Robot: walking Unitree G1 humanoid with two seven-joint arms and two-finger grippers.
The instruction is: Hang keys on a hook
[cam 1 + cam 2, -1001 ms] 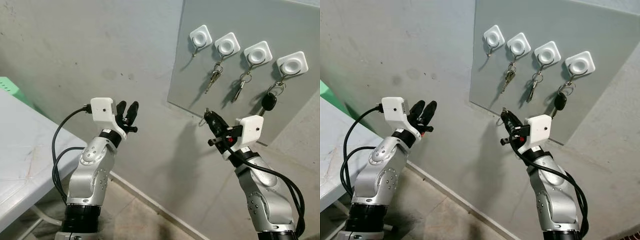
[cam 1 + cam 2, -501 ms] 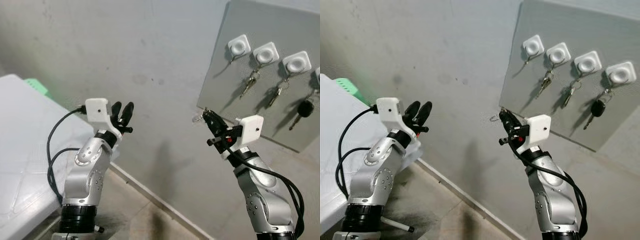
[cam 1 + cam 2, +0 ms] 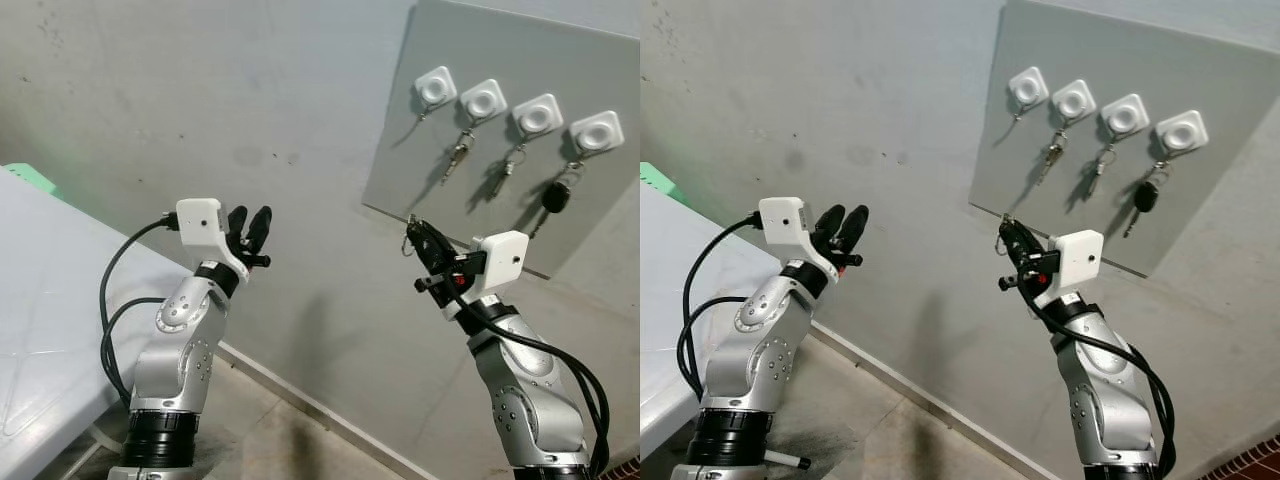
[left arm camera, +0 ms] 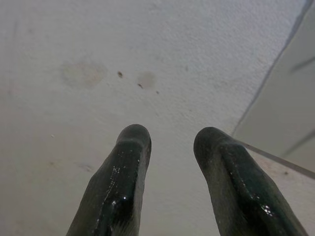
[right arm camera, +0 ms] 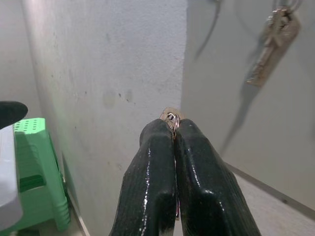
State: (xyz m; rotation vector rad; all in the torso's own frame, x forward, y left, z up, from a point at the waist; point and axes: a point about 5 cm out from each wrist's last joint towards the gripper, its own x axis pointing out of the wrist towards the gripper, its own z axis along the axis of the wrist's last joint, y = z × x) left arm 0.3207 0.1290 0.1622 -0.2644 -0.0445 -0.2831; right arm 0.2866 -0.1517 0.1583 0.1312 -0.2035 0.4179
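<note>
Right now I've got the right gripper raised in front of the wall, jaws pressed tight together on a small key ring; the metal loop pokes out at the very tips. It sits just below the lower left corner of the grey hook board, close to the board's bottom edge. I can't make out any key blade below the ring from here.

On the board I count four white square hooks in a row. Leftmost hook carries no keys, only a thin wire hook under it. Second hook has a metal key hanging. Third hook has another key bunch. Fourth hook holds a black car key. In the right wrist view a hanging silver key shows above and beyond the fingertips, apart from them.

Left gripper is up at about the same height, well to the left of the board, pointing at the bare plaster wall. Jaws are narrowly apart, holding nothing; the left wrist view shows both black fingers with a gap between them and wall stains beyond.

White desk is at the left edge, with a green plastic stool beside it, against the wall.
</note>
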